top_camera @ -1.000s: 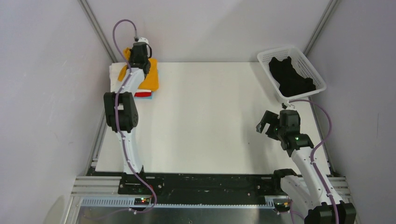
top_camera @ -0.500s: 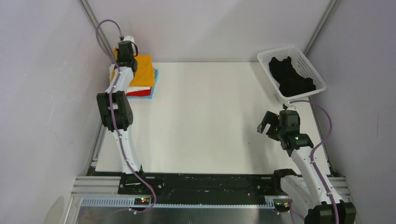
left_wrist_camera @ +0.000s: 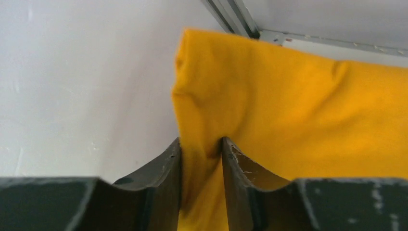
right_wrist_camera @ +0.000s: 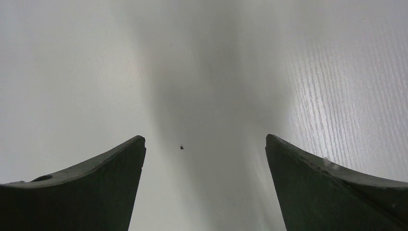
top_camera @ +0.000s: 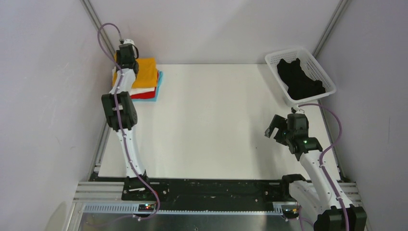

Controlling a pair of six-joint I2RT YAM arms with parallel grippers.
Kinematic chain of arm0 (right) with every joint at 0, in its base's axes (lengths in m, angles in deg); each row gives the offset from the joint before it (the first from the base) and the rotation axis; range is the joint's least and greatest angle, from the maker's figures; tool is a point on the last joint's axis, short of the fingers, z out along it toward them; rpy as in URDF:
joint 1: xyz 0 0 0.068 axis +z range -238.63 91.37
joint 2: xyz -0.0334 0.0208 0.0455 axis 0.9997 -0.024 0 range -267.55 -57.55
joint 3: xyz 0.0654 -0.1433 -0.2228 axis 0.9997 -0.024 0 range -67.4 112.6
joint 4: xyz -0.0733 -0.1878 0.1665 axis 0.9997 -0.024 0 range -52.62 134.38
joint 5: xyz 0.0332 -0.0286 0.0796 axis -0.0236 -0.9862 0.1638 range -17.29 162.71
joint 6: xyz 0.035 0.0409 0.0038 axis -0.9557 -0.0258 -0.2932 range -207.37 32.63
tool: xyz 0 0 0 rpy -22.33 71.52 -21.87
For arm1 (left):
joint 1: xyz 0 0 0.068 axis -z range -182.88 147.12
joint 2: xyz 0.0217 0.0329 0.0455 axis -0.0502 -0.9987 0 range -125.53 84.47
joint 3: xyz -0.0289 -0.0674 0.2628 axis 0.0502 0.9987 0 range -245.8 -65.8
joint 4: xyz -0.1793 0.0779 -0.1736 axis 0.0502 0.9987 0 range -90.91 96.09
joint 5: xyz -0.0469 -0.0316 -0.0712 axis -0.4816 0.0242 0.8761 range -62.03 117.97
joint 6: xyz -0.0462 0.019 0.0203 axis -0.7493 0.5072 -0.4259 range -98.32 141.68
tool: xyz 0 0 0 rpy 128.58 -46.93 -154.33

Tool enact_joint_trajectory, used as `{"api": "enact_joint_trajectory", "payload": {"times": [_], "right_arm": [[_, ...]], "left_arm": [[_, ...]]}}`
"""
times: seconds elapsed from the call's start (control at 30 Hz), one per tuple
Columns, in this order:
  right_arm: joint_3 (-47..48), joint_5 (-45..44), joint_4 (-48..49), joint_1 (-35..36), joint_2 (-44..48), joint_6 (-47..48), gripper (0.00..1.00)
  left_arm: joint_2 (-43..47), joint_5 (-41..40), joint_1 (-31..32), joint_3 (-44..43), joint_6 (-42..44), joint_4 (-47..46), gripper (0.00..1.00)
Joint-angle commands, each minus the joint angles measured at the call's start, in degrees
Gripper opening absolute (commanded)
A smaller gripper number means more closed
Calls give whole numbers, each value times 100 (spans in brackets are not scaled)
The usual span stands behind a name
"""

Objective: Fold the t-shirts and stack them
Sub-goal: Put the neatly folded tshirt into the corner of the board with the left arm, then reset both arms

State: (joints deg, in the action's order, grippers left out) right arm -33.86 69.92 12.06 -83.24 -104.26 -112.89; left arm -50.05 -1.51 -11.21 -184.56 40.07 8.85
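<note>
A folded mustard-yellow t-shirt (top_camera: 146,72) lies on top of a stack at the table's far left corner, over white (top_camera: 141,90), red (top_camera: 140,96) and light-blue (top_camera: 158,88) folded tees. My left gripper (top_camera: 126,54) is at the stack's far left edge. In the left wrist view it (left_wrist_camera: 201,144) is opening, with a pinch of the yellow shirt (left_wrist_camera: 298,110) still between its fingers. A black t-shirt (top_camera: 300,79) lies crumpled in the white basket. My right gripper (top_camera: 272,127) hovers open and empty over the table near the right side; in the right wrist view it (right_wrist_camera: 205,139) shows only bare table.
The white lattice basket (top_camera: 276,59) stands tilted at the far right corner. Metal frame posts (top_camera: 96,24) rise at both back corners, and side walls stand close to the table's edges.
My left gripper has pulled the yellow shirt back and left onto the stack, and the shirt now lies flatter and squarer there. The right arm has not moved.
</note>
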Motion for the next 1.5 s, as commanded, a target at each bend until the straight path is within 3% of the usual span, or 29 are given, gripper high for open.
{"api": "enact_joint_trajectory", "payload": {"times": [0.0,0.07,0.1,0.17,0.2,0.4,0.57,0.8,0.93,1.23,1.33,1.47], "right_arm": [[161,-104,115,19,-6,-108,99],[162,-97,110,30,0,-107,99],[162,-94,104,36,4,-109,99],[162,-57,91,41,23,-95,99],[162,-42,84,50,32,-83,99],[162,116,158,50,208,5,99],[174,294,182,49,336,42,99],[177,669,111,40,495,64,99],[167,729,-55,38,625,91,99],[-87,58,-92,54,1339,-221,99],[-246,-209,-84,54,1714,-411,99],[-473,-605,-52,54,2173,-623,99]], "left_arm": [[-96,-309,-135,-547,-41,-253,43],[-180,-524,-145,-735,-197,-249,58],[-189,-660,-143,-784,-245,-239,75],[-67,-618,-129,-733,-487,-178,95],[116,-567,-122,-544,-704,-164,98],[1375,833,0,774,-1702,-156,100],[2398,1355,310,1604,-2413,-165,100],[3857,601,1527,2548,-2631,-170,100],[5202,294,2382,3518,-2902,-206,100],[8629,187,4338,7576,-4351,-416,100],[9549,275,4521,8915,-4826,-237,100],[10760,221,4542,9680,-5226,46,100]]}}
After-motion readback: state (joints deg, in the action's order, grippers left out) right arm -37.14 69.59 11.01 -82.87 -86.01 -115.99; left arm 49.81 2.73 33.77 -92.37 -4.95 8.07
